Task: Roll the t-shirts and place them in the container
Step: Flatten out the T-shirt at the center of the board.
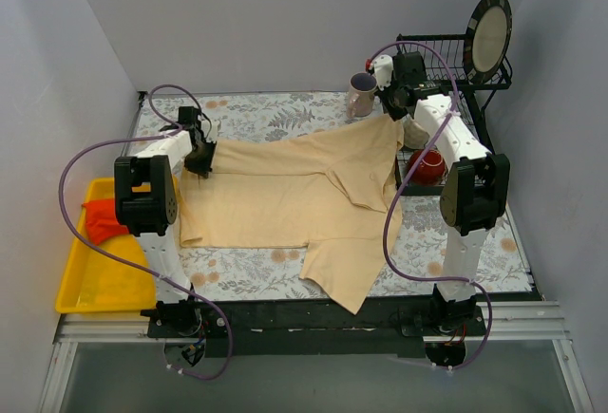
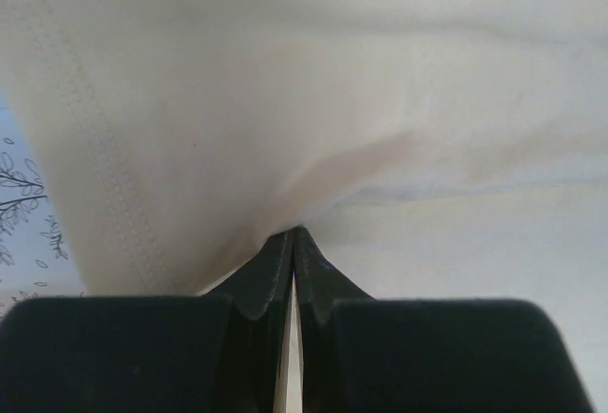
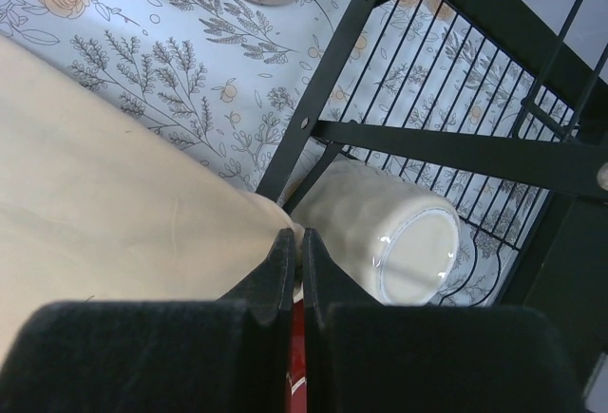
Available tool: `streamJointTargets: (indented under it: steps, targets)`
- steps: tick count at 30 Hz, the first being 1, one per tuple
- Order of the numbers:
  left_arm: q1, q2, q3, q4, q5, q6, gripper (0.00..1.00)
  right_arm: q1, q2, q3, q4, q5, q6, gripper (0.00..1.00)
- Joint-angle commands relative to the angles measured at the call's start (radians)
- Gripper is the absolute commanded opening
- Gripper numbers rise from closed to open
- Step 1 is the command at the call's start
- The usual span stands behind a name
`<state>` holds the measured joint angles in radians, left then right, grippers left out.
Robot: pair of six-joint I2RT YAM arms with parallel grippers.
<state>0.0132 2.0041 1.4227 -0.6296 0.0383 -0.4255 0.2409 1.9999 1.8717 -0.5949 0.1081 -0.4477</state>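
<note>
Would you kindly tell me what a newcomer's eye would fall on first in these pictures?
The big cream-beige t-shirt spread across the floral table stands out first, with the left gripper and the right gripper each shut on its far edge, one at each end. Next come the yellow tray at the near left holding a red-orange garment, and the black dish rack at the far right with a plate standing upright.

Pale cream t-shirt [image 2: 380, 71] fills nearly the whole frame, cloth soft and creased. Left hand [image 2: 294, 242] at bottom centre, black fingers pressed together, pinching a fold, with wrinkles fanning up from the tips. Double-stitched hem [image 2: 104, 166] runs down the left. Leaf-printed worktop [image 2: 24, 214] shows at the lower left edge only.
</note>
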Motion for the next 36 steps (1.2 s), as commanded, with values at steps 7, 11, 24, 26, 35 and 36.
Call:
streamJointTargets:
  steps: [7, 11, 24, 26, 35, 36]
  targets:
    - [0.071, -0.048, -0.021, 0.064, -0.202, 0.085, 0.0, -0.032, 0.007, 0.044, 0.049, 0.033, 0.006, 0.01]
    - [0.105, -0.064, -0.022, 0.067, -0.25, 0.099, 0.0, -0.035, 0.02, 0.055, 0.049, 0.033, 0.007, 0.01]
    - [0.107, -0.101, 0.129, -0.045, 0.009, 0.07, 0.0, -0.037, 0.036, 0.078, 0.043, 0.019, 0.015, 0.01]
    - [0.094, -0.074, 0.137, -0.08, 0.04, 0.048, 0.0, -0.037, 0.036, 0.075, 0.04, 0.018, 0.015, 0.01]
    - [0.085, 0.019, 0.176, -0.122, 0.063, 0.04, 0.0, -0.038, 0.025, 0.069, 0.041, 0.022, 0.014, 0.01]
    - [0.087, 0.025, 0.18, -0.136, 0.061, 0.044, 0.0, -0.037, 0.025, 0.067, 0.041, 0.022, 0.014, 0.01]
